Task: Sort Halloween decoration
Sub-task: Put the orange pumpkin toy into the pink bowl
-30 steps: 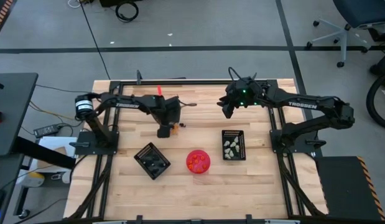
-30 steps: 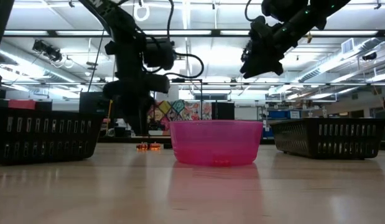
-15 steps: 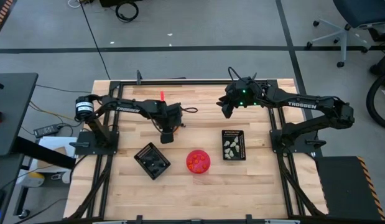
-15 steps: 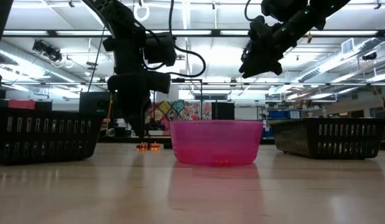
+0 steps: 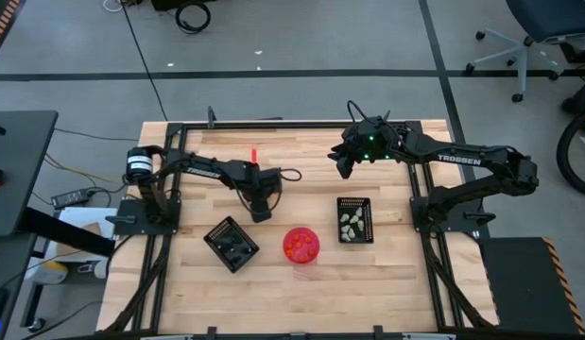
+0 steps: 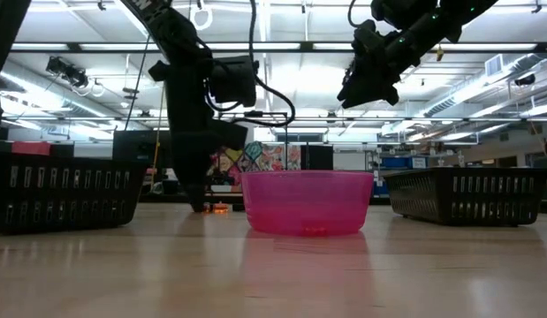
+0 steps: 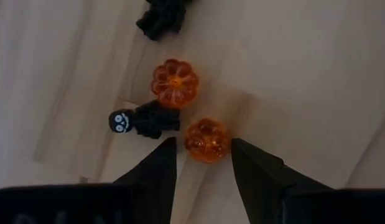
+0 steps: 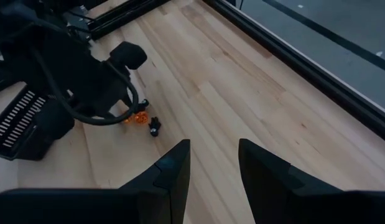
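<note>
The left gripper [image 7: 203,163] points down at the wooden table [image 5: 311,269], its dark fingers spread open on either side of a translucent orange pumpkin piece [image 7: 206,140]. Just beside it lie a second orange pumpkin piece [image 7: 174,83] and a small black figure with a white face [image 7: 142,120]. The right gripper [image 8: 212,163] hangs high above the table's far side, open and empty, well apart from the round pink bowl [image 5: 301,245].
</note>
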